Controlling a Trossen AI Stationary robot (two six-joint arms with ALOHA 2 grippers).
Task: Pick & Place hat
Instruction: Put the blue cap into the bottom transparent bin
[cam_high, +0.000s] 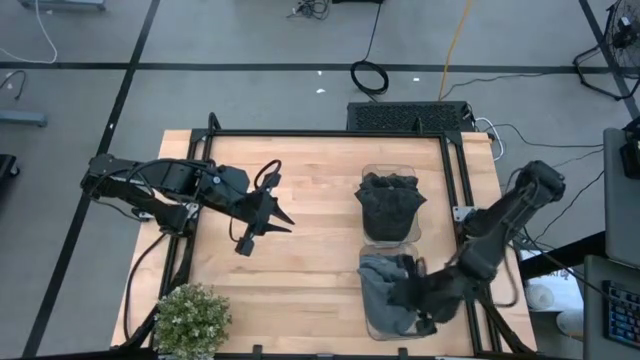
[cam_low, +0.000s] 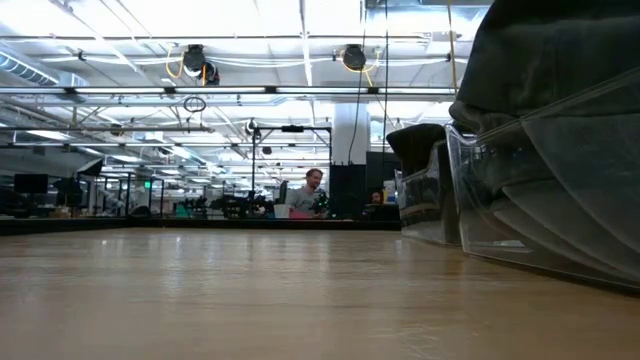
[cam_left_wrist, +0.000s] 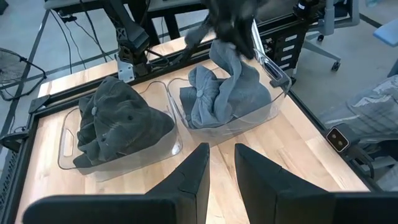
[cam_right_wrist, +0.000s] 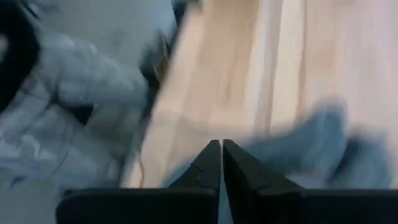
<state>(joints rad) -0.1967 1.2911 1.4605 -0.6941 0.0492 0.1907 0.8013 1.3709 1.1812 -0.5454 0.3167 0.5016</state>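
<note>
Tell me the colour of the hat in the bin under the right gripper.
Light grey hat, clearest in the left wrist view.

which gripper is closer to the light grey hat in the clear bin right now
Right. The right gripper is over the near bin, at the light grey hat. The left gripper waits over the bare table, well off to the hat's side.

Right gripper (cam_right_wrist: 221, 144) fingers pressed together.

Wooden table (cam_high: 300, 260) – two bins (cam_high: 390, 205), plant (cam_high: 190, 318)
</note>
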